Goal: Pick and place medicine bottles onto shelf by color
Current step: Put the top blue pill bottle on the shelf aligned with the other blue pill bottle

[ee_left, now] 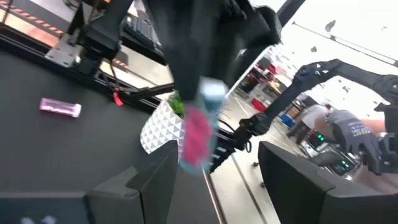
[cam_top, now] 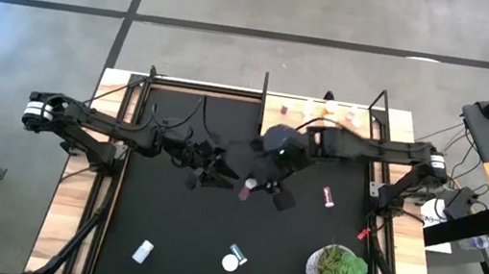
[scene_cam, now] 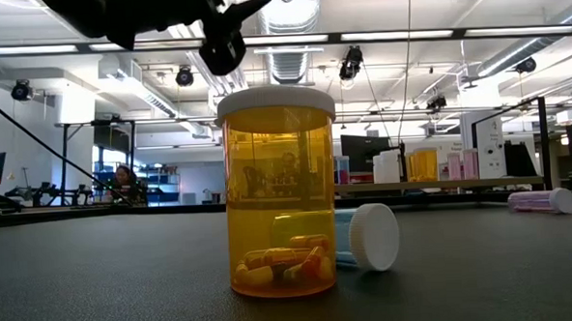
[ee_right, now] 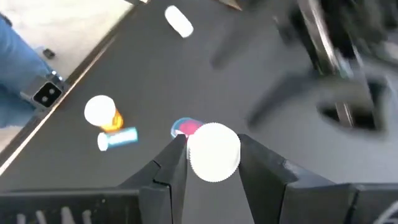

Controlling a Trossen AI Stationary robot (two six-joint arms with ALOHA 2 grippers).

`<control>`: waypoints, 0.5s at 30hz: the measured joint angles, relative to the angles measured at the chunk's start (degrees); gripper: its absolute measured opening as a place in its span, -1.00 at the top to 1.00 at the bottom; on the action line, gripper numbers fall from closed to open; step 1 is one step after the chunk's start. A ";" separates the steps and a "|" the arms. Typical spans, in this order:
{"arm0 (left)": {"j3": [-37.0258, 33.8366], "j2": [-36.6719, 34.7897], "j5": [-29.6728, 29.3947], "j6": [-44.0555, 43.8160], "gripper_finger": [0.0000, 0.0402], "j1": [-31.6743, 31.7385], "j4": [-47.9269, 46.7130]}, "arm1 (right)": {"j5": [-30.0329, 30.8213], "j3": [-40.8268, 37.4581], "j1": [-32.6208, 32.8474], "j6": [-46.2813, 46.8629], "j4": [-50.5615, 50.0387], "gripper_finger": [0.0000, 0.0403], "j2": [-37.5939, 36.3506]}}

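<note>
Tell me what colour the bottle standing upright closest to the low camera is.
Orange bottle with a white cap, clearest in the low view.

Black mat (cam_top: 162, 232). Amber orange bottle (scene_cam: 279, 195), white cap, orange-yellow pills inside. Pink bottle (ee_left: 198, 135), white cap, between dark grippers. Pale pink bottle (cam_top: 328, 197) lying flat. Green plant (cam_top: 340, 267) in white triangle-patterned pot. Light-wood shelf (cam_top: 326, 114).
</note>
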 joint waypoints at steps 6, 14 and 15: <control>-0.04 0.00 -2.29 0.00 -0.03 0.25 -0.05 | 6.13 -1.25 -5.12 3.61 -10.16 0.43 -2.28; 0.07 0.00 -6.08 -0.02 -0.03 0.25 0.15 | 13.82 -7.12 -15.03 9.12 -12.92 0.42 -2.09; 0.07 0.00 -6.08 -0.02 -0.03 0.25 0.15 | 13.82 -7.77 -16.41 9.51 -12.74 0.42 -2.09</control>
